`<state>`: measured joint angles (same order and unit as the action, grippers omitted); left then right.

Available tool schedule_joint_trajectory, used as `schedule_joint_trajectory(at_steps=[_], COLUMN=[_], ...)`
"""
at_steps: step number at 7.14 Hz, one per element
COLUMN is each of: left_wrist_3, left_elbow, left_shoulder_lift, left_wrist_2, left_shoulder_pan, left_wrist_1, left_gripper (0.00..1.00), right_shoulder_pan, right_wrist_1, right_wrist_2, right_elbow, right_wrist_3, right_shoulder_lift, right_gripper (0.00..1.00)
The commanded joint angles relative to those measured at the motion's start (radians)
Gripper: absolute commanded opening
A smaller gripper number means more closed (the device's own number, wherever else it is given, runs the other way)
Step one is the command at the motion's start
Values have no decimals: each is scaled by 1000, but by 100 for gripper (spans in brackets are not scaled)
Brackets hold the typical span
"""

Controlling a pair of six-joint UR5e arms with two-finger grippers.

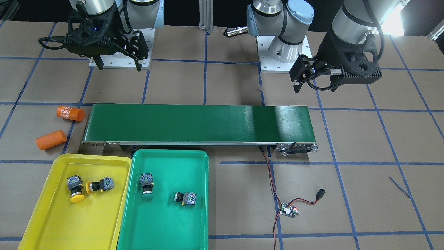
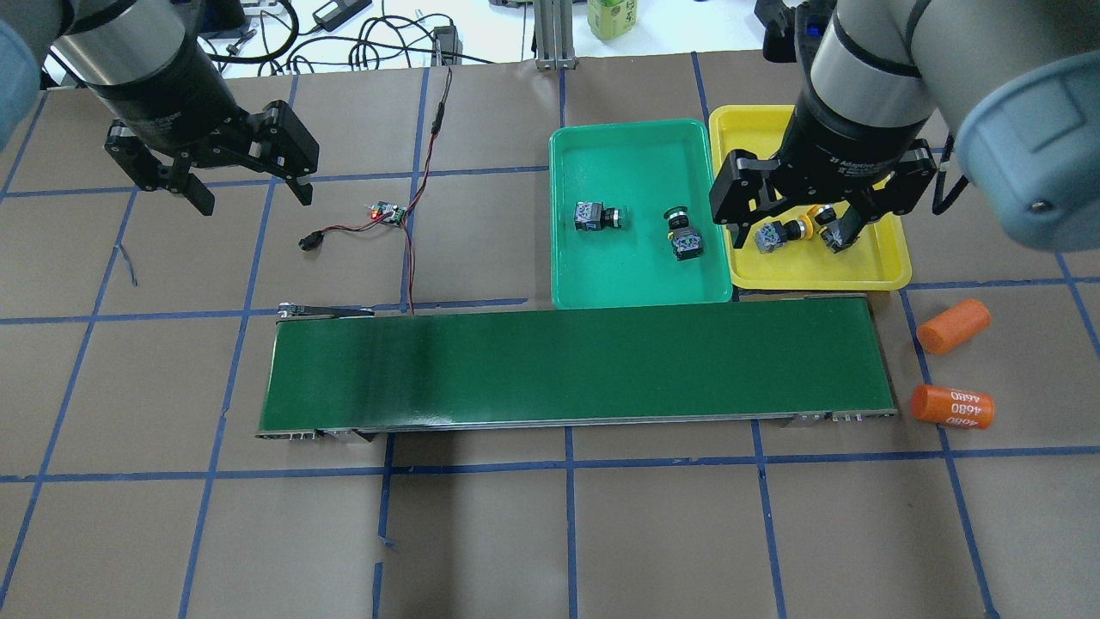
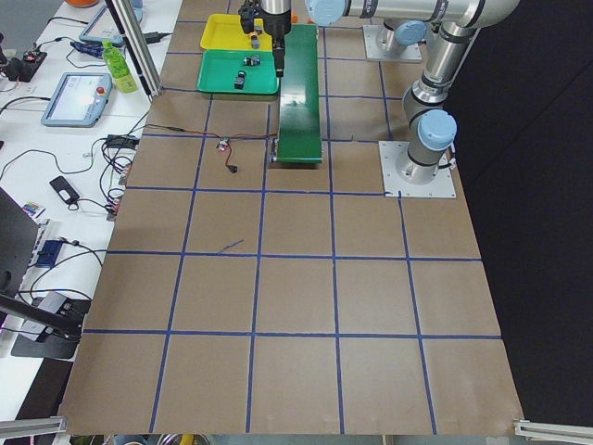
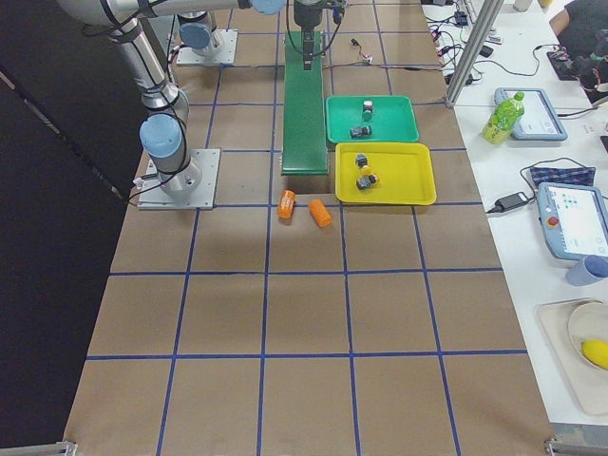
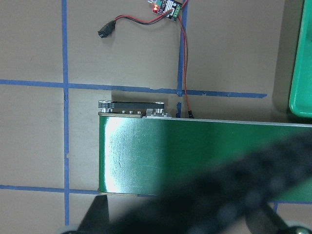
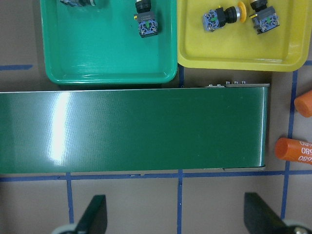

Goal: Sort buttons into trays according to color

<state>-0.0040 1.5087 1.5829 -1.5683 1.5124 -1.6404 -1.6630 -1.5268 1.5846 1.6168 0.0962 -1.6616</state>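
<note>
Two yellow-capped buttons (image 1: 75,189) (image 1: 100,185) lie on their sides in the yellow tray (image 1: 52,222). Two green-capped buttons (image 1: 146,184) (image 1: 185,198) lie in the green tray (image 1: 166,229) beside it. In the right wrist view the yellow buttons (image 6: 222,17) (image 6: 263,17) and one green button (image 6: 146,19) show at the top. My right gripper (image 2: 789,241) hangs open and empty high over the conveyor belt, partly hiding the yellow tray's buttons from overhead. My left gripper (image 2: 255,199) is open and empty, far from the trays, above one end of the belt.
A long dark-green conveyor belt (image 2: 576,365) runs across the middle, next to both trays. Two orange cylinders (image 2: 952,326) (image 2: 952,406) lie past its end by the yellow tray. A small controller board (image 2: 387,213) with red and black wires sits near the belt's other end.
</note>
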Motion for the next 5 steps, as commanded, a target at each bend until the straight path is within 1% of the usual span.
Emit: schedule_joint_trajectory(at_steps=[1, 5], left_wrist_3=[6, 22], left_elbow=[-1, 5], left_shoulder_lift=[0, -1], left_wrist_2=[1, 1], left_shoulder_pan=[0, 2], left_wrist_1=[13, 22], left_gripper=[100, 100], right_shoulder_pan=[0, 0], right_wrist_1=[0, 0], right_wrist_2=[2, 0], right_elbow=[0, 0], right_wrist_3=[-6, -9], right_shoulder_lift=[0, -1], right_gripper=[100, 100])
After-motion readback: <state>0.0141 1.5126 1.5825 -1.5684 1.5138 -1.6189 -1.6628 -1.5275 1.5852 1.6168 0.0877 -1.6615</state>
